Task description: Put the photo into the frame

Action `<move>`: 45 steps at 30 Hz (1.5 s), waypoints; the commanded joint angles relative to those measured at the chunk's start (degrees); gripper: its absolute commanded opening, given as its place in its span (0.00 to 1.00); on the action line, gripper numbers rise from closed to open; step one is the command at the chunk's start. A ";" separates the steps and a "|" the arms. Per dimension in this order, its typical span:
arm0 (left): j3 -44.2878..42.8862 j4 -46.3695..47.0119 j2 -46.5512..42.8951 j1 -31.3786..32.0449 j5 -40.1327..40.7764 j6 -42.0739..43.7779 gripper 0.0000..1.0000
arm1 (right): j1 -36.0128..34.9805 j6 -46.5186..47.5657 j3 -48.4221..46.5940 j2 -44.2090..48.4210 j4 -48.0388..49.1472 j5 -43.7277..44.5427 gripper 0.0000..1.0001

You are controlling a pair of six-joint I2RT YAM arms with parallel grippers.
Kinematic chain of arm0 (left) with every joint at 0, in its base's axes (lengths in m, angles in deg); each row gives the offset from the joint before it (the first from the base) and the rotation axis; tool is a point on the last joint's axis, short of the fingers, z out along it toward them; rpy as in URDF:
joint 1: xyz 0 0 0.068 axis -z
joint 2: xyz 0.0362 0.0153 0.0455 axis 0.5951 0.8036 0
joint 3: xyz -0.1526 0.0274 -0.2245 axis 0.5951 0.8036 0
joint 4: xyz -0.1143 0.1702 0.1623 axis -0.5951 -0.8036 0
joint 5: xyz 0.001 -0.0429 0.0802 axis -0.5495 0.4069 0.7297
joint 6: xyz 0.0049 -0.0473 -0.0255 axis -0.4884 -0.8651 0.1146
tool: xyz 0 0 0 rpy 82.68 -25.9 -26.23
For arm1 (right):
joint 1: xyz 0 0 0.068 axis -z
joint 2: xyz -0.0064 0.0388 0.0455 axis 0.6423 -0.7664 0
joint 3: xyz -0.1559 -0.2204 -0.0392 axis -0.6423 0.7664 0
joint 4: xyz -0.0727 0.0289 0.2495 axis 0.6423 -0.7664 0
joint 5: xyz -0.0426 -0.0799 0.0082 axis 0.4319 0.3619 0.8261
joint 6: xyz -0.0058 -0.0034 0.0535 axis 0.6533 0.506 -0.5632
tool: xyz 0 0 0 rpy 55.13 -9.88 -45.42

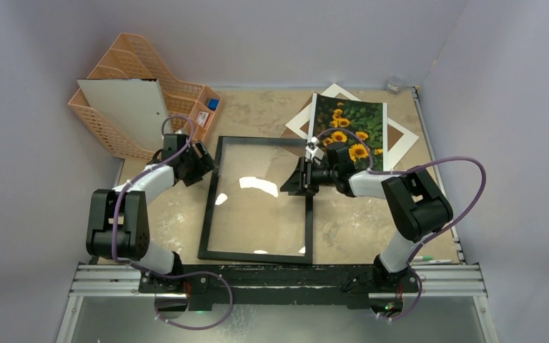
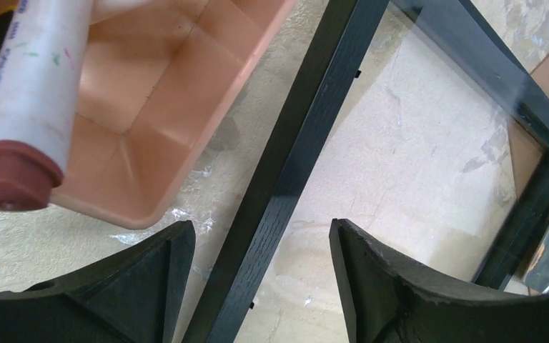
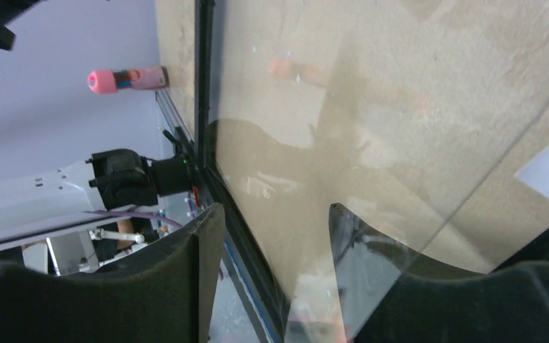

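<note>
The frame point(image 1: 208, 207), a thin black border round clear glass, lies mid-table. The photo point(image 1: 350, 121), yellow sunflowers on dark green, rests at the back right on a white mat board point(image 1: 302, 121), outside the frame. My left gripper point(image 1: 204, 163) is open at the frame's left edge; in the left wrist view its jaws point(image 2: 261, 232) straddle the black border point(image 2: 307, 128) without touching it. My right gripper point(image 1: 294, 182) is open at the frame's right edge; in the right wrist view point(image 3: 275, 214) the border point(image 3: 201, 107) runs between the fingers, and one finger shows through the glass.
An orange basket organiser point(image 1: 114, 121) holding a white board point(image 1: 129, 107) stands at the back left, close to my left gripper; its tray point(image 2: 157, 107) holds a white tube point(image 2: 28, 107). A brown backing board point(image 1: 398, 136) lies under the mat. Walls close in both sides.
</note>
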 commanded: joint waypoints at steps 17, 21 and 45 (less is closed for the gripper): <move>4.98 0.09 -4.67 0.27 2.46 -3.07 0.70 | -0.12 -15.51 8.61 1.82 23.25 4.49 0.00; 5.02 0.35 -3.53 0.28 2.05 -2.93 0.68 | -0.04 -12.83 5.02 0.98 13.32 1.92 0.00; 6.74 1.72 -4.66 0.31 1.96 -4.04 0.63 | 0.02 -5.58 2.47 -0.76 7.95 -3.11 0.00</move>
